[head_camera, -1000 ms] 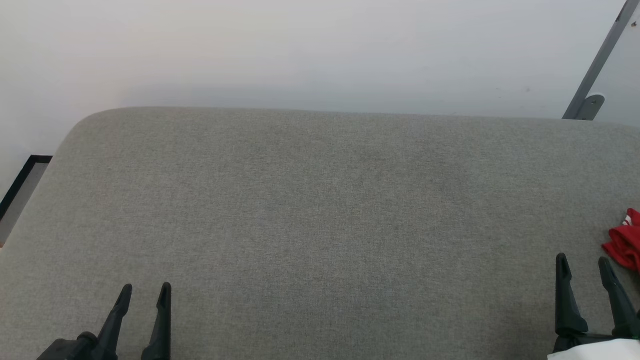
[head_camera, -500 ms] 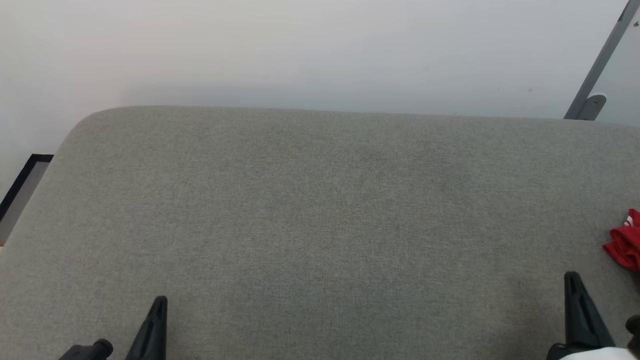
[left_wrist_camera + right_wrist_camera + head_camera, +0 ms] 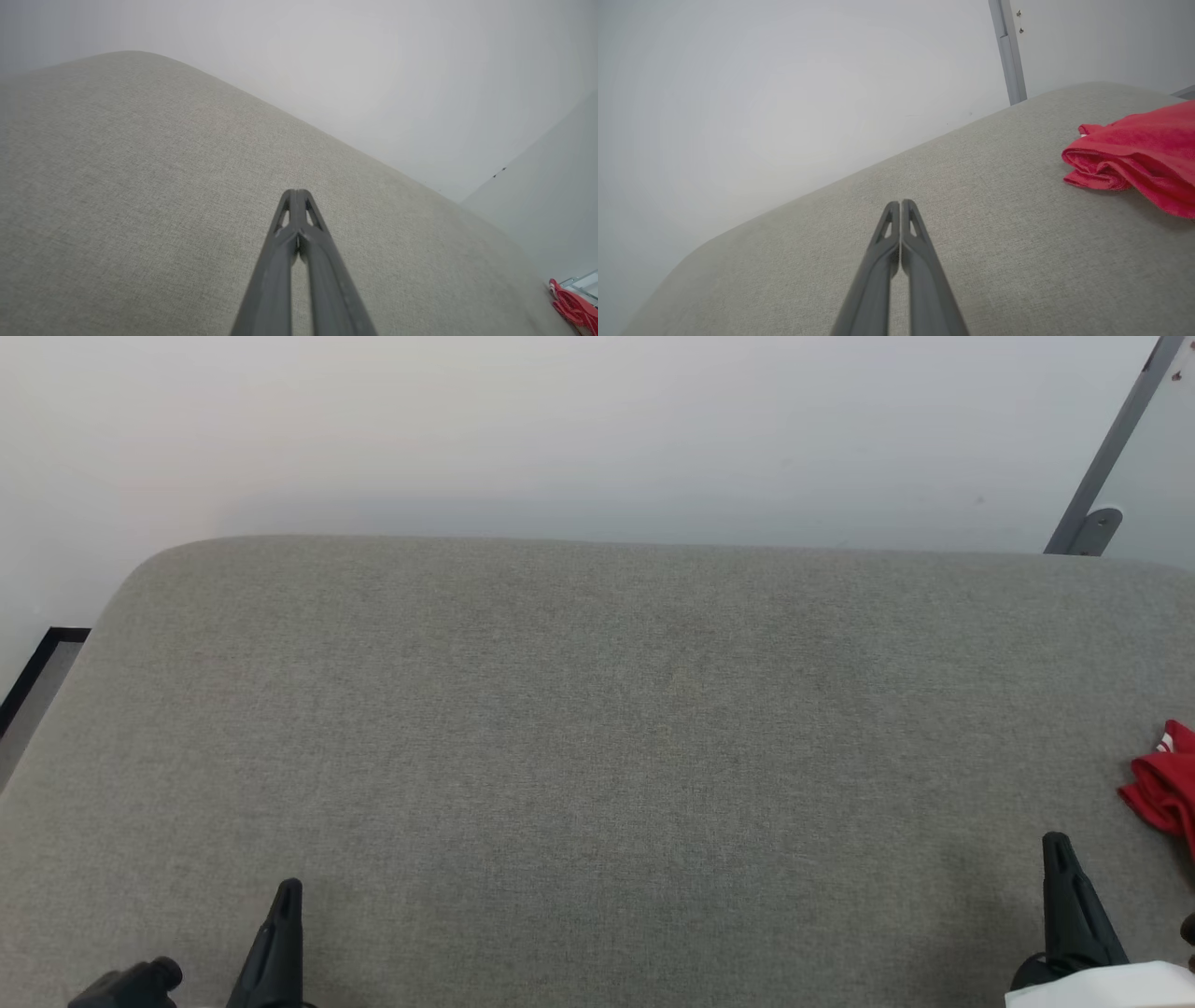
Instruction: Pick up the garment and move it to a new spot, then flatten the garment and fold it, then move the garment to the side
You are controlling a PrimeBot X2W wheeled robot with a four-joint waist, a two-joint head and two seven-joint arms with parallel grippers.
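The garment (image 3: 1165, 786), red and crumpled with a bit of white trim, lies at the far right edge of the grey fabric surface (image 3: 597, 728). Seen from the right wrist, the garment (image 3: 1139, 154) is a bunched red heap to the upper right of my fingers. Its red edge also peeks in at the lower right of the left wrist view, the garment (image 3: 572, 305). My right gripper (image 3: 1060, 851) sits low at the right, a short way left of the garment, shut on nothing (image 3: 900, 204). My left gripper (image 3: 286, 894) is at the lower left, shut and empty (image 3: 295, 192).
A pale wall stands behind the rounded far edge of the surface. A grey metal post (image 3: 1106, 457) leans at the upper right. A dark-framed strip of floor (image 3: 37, 677) shows past the left edge.
Both grippers have gone from open to shut, with nothing between the fingers, and dropped slightly lower in the head view. The garment has not moved.
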